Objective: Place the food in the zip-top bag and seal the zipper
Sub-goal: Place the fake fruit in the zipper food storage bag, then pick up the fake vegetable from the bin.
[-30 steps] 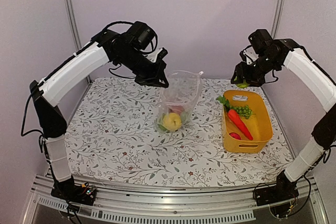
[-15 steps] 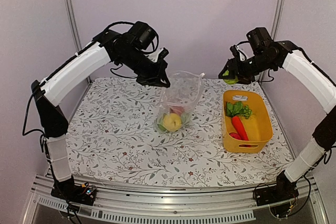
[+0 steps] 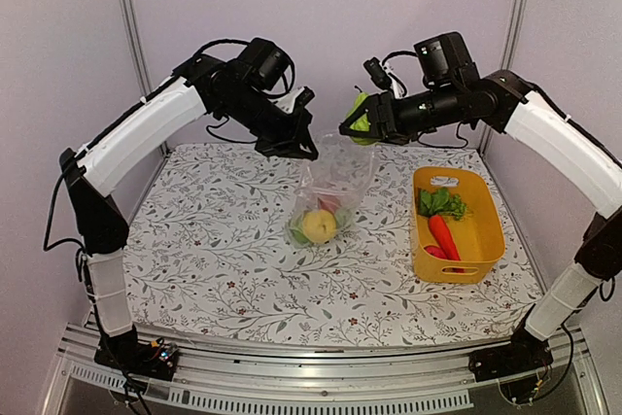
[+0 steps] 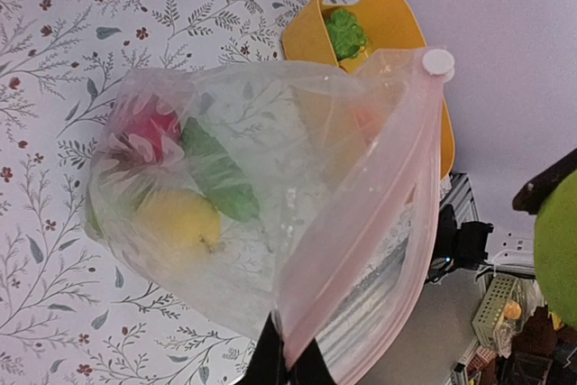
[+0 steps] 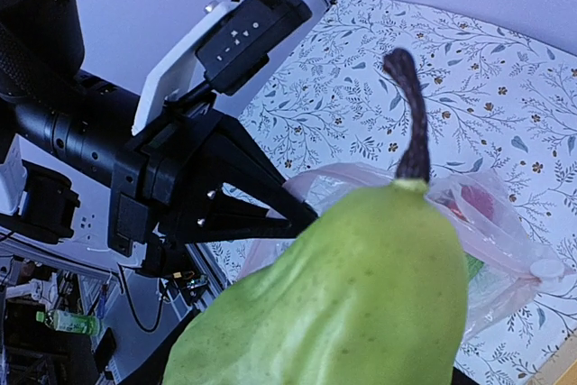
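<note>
Currently, listing outward from each tool.

1. Left gripper (image 3: 303, 150): fingers pressed together on the mouth edge of the zip-top bag (image 3: 332, 187). I see the bag hanging below the tips, its bottom resting on the flowered tablecloth (image 3: 214, 259).
2. Zipper (image 4: 361, 223): a pinkish strip running away from the left fingertips along the mouth, ending at a white slider (image 4: 438, 61) at the far corner. The mouth gapes open.
3. Bag contents, beneath the left gripper: a yellow fruit (image 4: 178, 223), a green piece (image 4: 221, 178) and a red piece (image 4: 142, 128), all lying together at the bottom.
4. Right gripper (image 3: 369, 127): clamped on a green pear (image 3: 357, 121) and holding it in the air, its brown stem (image 5: 410, 114) pointing away from the wrist. The pear sits just above the bag's mouth, facing the left gripper's tips.
5. Yellow basket (image 3: 483, 240): on the cloth, well below the right gripper and toward that arm's own base. I count in it an orange carrot (image 3: 442, 237), a green leafy piece (image 3: 442, 203) at the carrot's far end, and a red ball (image 3: 434, 252) at its near end.
</note>
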Controlling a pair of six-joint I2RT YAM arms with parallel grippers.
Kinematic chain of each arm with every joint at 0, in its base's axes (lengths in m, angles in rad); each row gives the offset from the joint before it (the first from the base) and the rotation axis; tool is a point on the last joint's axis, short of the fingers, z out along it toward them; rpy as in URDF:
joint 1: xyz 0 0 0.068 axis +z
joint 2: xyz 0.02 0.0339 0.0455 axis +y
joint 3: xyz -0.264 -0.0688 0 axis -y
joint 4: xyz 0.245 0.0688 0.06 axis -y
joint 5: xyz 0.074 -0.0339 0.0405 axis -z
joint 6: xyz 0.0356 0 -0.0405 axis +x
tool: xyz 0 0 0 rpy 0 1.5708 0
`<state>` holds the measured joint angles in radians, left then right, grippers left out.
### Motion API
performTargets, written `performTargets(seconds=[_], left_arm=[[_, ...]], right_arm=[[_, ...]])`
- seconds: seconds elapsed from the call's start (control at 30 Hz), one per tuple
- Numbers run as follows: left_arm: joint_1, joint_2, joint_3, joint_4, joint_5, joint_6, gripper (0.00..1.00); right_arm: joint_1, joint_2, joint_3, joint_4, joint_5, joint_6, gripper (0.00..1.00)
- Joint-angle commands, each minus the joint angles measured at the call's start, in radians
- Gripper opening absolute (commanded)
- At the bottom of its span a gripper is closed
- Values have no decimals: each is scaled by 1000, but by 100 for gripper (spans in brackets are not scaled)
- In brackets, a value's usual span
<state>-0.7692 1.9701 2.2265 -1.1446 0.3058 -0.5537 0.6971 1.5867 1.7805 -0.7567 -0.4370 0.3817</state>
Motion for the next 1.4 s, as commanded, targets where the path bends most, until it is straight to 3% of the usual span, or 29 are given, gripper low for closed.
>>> performTargets(seconds=[0.0, 0.13, 0.23, 0.27, 0.37, 0.5, 0.67, 0.77, 0.83, 0.87, 0.9, 0.93, 0.97, 1.0, 1.03, 1.13, 1.27, 1.37], left_arm=[[15, 4, 25, 9, 16, -7, 0], [19, -1, 23, 5, 15, -7, 0], [22, -5, 19, 6, 17, -6, 0], [23, -6, 19, 5, 17, -6, 0], [27, -8, 19, 6, 18, -7, 0], [34, -10, 19, 7, 21, -6, 0], [49, -12, 32, 6, 22, -11, 0], [51, -41, 25, 83, 19, -13, 0], [76, -65, -98, 135, -27, -39, 0], [107, -42, -92, 96, 16, -94, 0], [113, -12, -12, 65, 82, -114, 0], [87, 6, 98, 51, 47, -85, 0], [46, 7, 176, 16, -102, -39, 0], [30, -9, 156, 6, -250, -20, 0], [54, -33, 50, 28, -281, -16, 0], [195, -21, -106, 18, -32, -111, 0], [176, -25, -42, -18, -131, -64, 0], [241, -40, -89, -10, -126, -75, 0]], right_arm=[[70, 105, 114, -76, 183, 4, 58], [81, 214, 248, -244, 295, 15, 77], [80, 221, 271, -246, 316, 24, 88], [81, 209, 272, -241, 323, 34, 96], [81, 174, 270, -240, 336, 37, 99], [81, 111, 258, -254, 421, 21, 99], [42, -42, 68, -190, 759, 18, 99], [-101, -169, -117, -87, 656, 30, 96], [-229, -230, -218, -59, 540, 27, 88], [-276, -249, -261, -49, 495, 21, 84], [-312, -258, -292, -52, 473, 10, 82], [-334, -264, -309, -62, 468, -13, 80], [-350, -264, -329, -76, 475, -26, 79], [-358, -264, -350, -83, 487, -43, 78], [-368, -261, -375, -86, 501, -57, 77], [-373, -233, -449, -72, 510, -97, 70], [-374, -156, -518, -74, 508, -135, 63], [-376, -95, -553, -59, 514, -161, 60]])
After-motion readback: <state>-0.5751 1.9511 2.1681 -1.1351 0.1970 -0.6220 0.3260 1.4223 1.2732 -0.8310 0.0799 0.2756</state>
